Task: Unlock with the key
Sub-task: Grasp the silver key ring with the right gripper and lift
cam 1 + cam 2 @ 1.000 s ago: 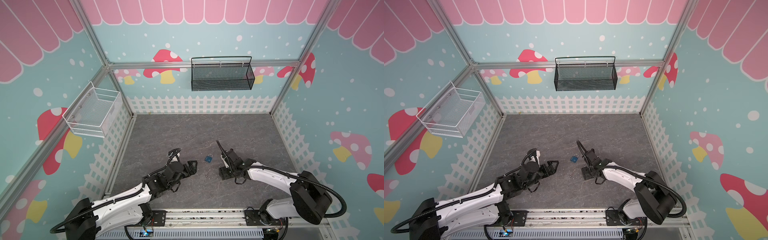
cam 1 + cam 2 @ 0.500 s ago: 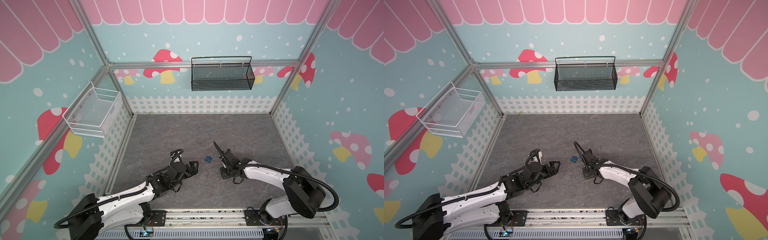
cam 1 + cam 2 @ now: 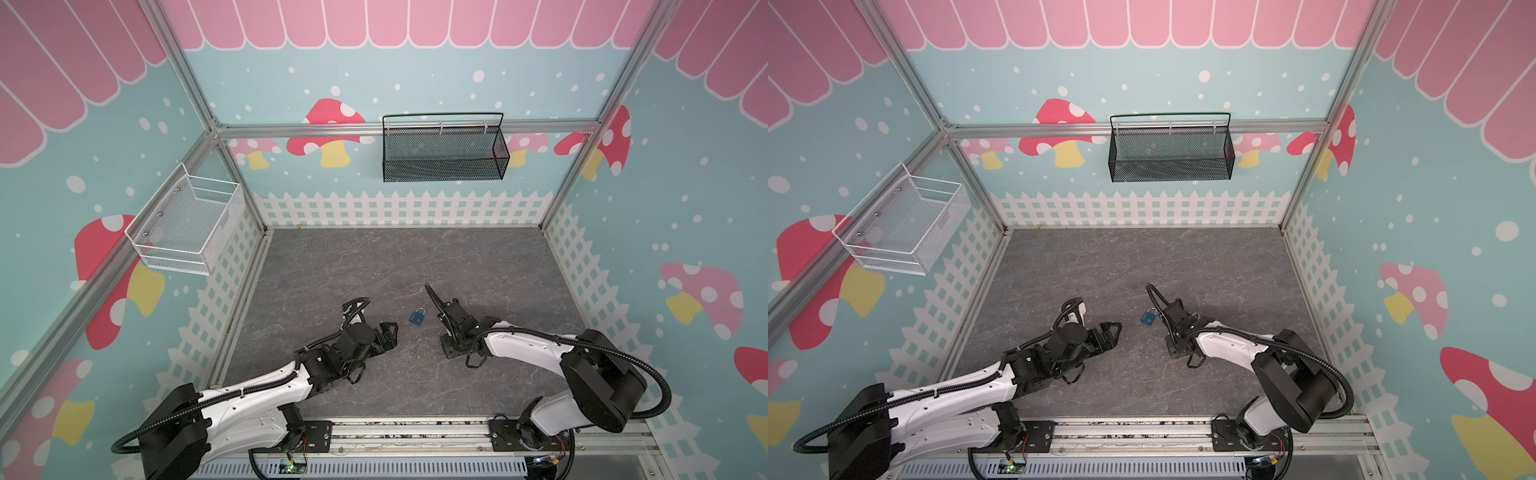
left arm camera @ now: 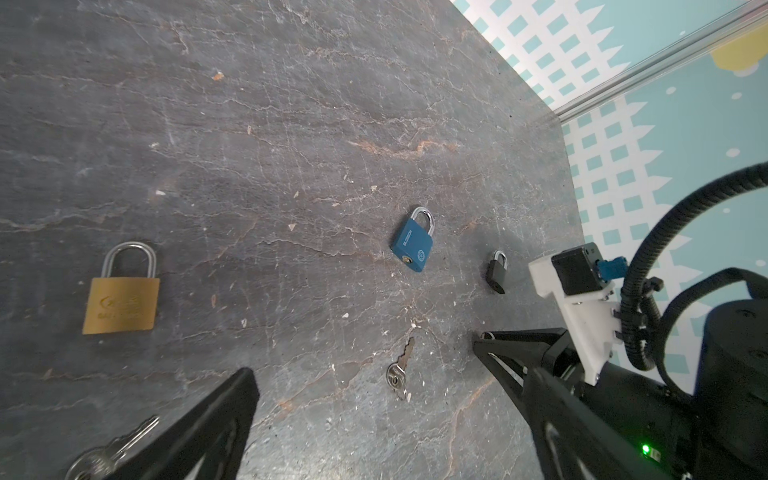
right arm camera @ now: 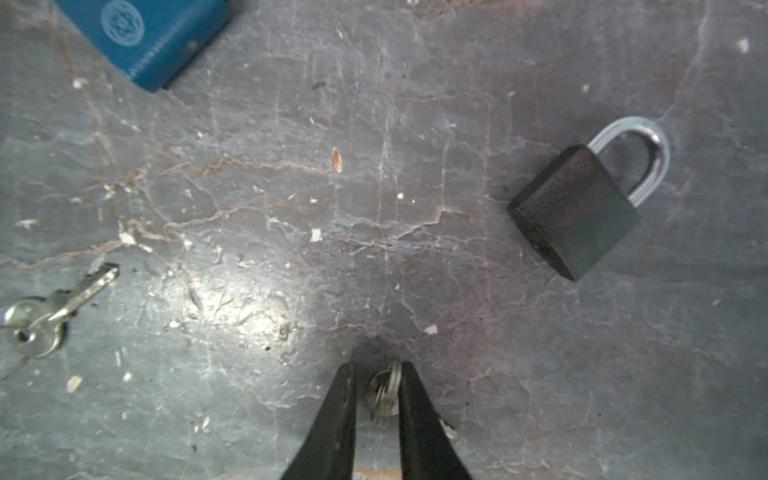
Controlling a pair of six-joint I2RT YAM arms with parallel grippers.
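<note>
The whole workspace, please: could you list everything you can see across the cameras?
table: one, grey stone pattern, floor of the cell.
black mesh basket: one, black, on the back wall.
white wire basket: one, white, on the left wall.
blue padlock: one, blue, flat on the table between the arms.
brass padlock: one, gold, flat on the table, apart from the blue one.
black padlock: one, black, on the table by the right arm.
loose key: one, silver, near the blue padlock.
second key: one, silver, near the brass padlock.
key ring: one, silver, between the right gripper's fingers.
left gripper: one, black, open, well above the table.
right gripper: one, black, fingers close either side of the key ring; grip unclear.
</note>
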